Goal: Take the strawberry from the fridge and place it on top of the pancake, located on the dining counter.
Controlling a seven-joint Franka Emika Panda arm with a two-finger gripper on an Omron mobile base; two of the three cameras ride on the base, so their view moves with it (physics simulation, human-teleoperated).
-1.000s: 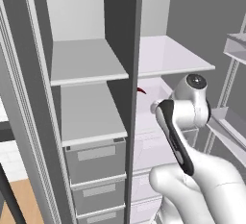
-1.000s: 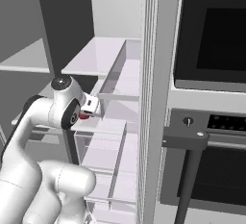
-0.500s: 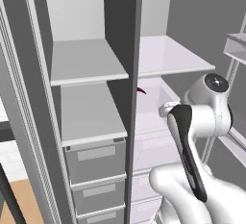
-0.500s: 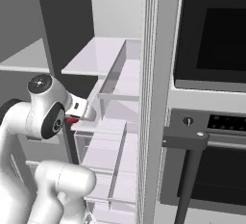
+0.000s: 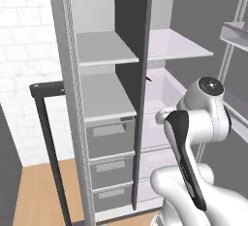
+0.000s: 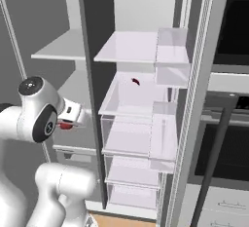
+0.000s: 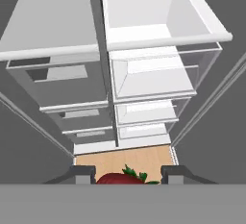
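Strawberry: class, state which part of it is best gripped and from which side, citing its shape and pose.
Grip the rounded red body of the strawberry across its widest part, with one jaw on each flank, as the hand view shows it held. The body is plump enough to bear on. The green leaves at one end are thin and would probably slip, so keep them clear of the jaws.

There is one fridge (image 6: 146,99). Inside it there is one thin dark red item (image 6: 135,81) on the right middle shelf. In front of the fridge there is one gripper (image 7: 129,176), and between its tips one strawberry (image 7: 120,178). Right of the fridge there is one dark oven (image 6: 228,123).
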